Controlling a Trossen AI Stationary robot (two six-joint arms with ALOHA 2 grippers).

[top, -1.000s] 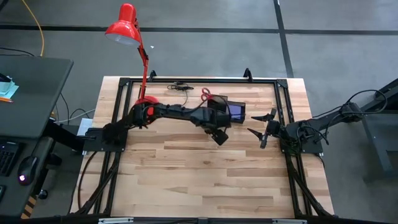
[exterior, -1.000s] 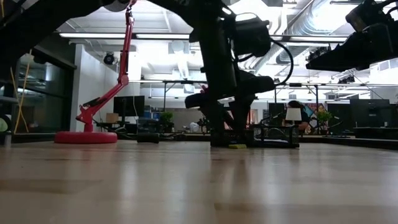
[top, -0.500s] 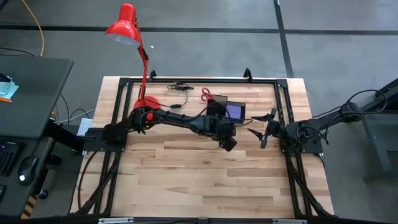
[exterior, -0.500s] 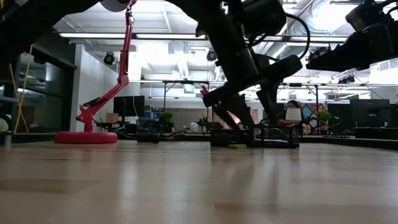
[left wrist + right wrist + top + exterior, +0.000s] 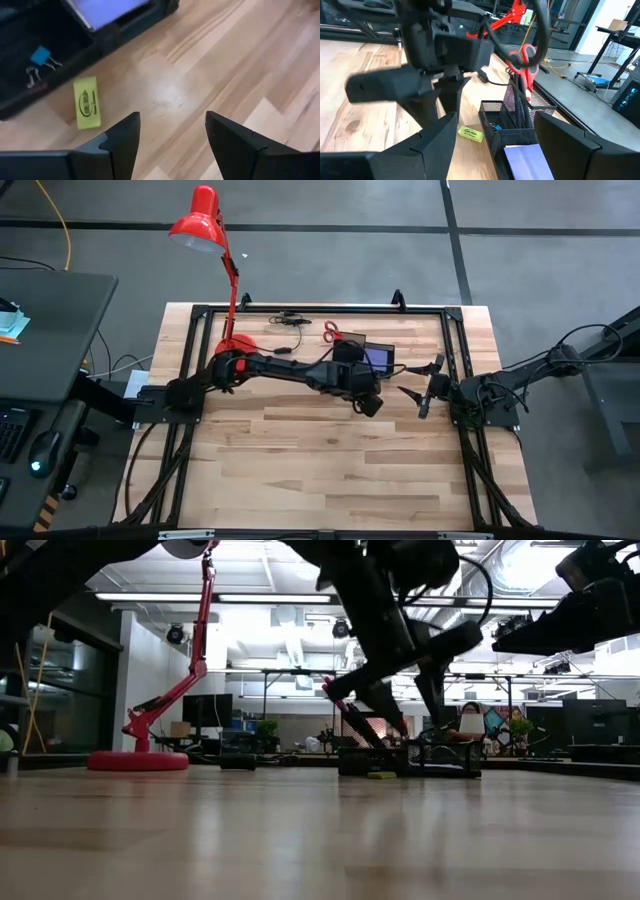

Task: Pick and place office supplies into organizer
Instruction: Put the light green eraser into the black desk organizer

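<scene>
High view: wood table (image 5: 330, 460) filled the centre of the frame, with a black frame rail (image 5: 320, 310) around its upper part. Left arm (image 5: 280, 367) reached from the left edge across to mid-table. Right arm (image 5: 500, 385) sat at the right edge, waiting, its right gripper (image 5: 424, 387) pointed toward the organizer with fingers spread apart and nothing between them.

Red desk lamp (image 5: 205, 235) stood upper left, its base on the table's upper-left corner.

Organizer (image 5: 375, 358), black mesh, sat upper centre of the table, between the two grippers. Purple note pad (image 5: 380, 360) lay flat in its right section. Red-handled scissors (image 5: 524, 65) stood upright in the taller mesh cup in the right wrist view, handles up; a couple of black pens (image 5: 516, 107) leaned in the same cup.

Left gripper (image 5: 172, 142) hovered just below the organizer's lower-left corner in the high view. Left wrist view: both fingers (image 5: 122, 145) apart, medium gap, only bare wood between them, holding nothing.

Yellow-green piece (image 5: 87, 102), flat rectangle with dark print, lay on the table just beside the organizer's outer wall, outside it, clear of the left fingers. Low view put it at centre frame (image 5: 381, 775) in front of the tray.

A small blue binder clip (image 5: 39, 57) lay inside a dark organizer compartment, upper left of the left wrist view.
</scene>
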